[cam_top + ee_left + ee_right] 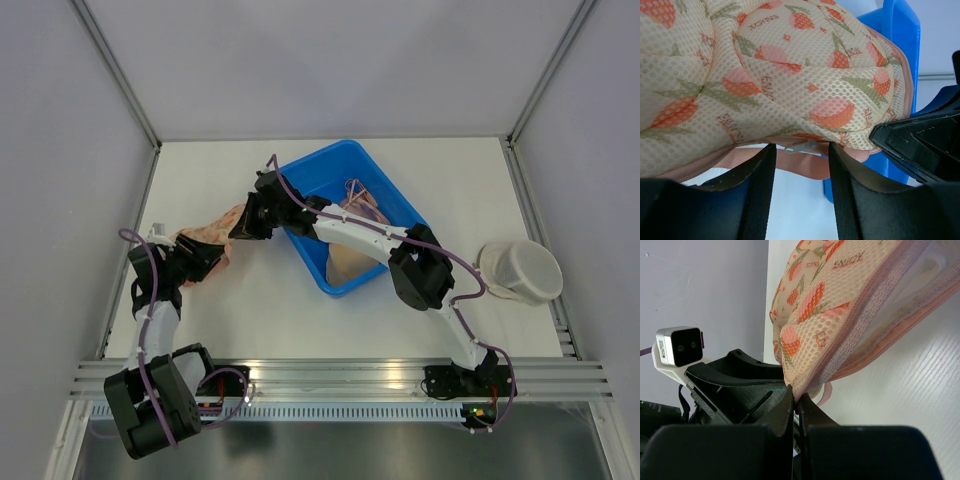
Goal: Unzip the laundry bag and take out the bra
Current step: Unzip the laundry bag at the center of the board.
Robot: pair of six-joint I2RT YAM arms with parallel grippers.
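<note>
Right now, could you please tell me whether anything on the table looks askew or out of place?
Only the blue rectangular plastic bin stands out: it sits skewed, diagonal to the edges of the white table. The fruit-print mesh laundry bag, pinched at its seam by the right tool, looks intact.

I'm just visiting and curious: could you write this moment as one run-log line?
right gripper: shut on mesh laundry bag edge | left gripper: open, at zipper pull | bag: beside blue bin
</note>
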